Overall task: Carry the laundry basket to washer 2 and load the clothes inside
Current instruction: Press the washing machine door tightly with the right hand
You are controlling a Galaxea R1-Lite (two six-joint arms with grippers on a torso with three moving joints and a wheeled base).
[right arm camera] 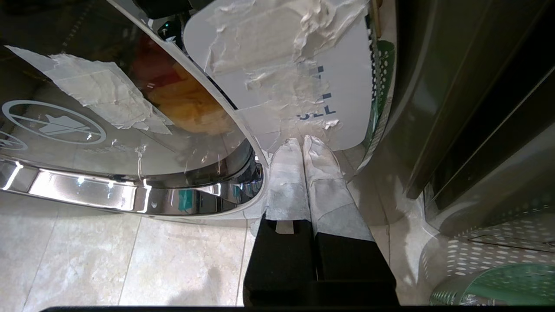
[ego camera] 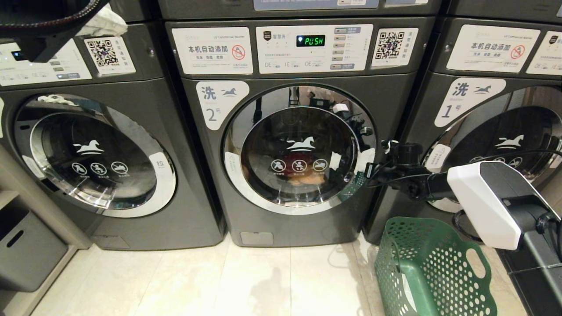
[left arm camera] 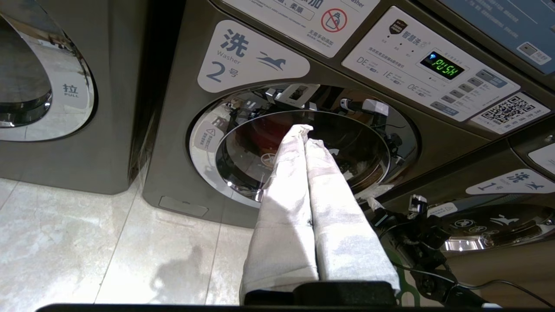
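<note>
Door shut, clothes inside washer 2 (ego camera: 303, 145)

Your right claw (right arm camera: 302, 141), fingers pressed together on nothing, touches the door's handle-side rim; the empty laundry basket (ego camera: 432, 267) sits on the floor below it. Your left claw (left arm camera: 305, 134), closed too, hangs before the glass.

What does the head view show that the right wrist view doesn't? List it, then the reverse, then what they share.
Head view only: the "2" label on washer 2, its green PUSH display, the washer labelled 1, a third washer on the left.

Right wrist view only: yellow and red clothes clearly behind the glass.

Both: washer 2's closed door, the right gripper at its taped rim, the laundry basket on the floor.
</note>
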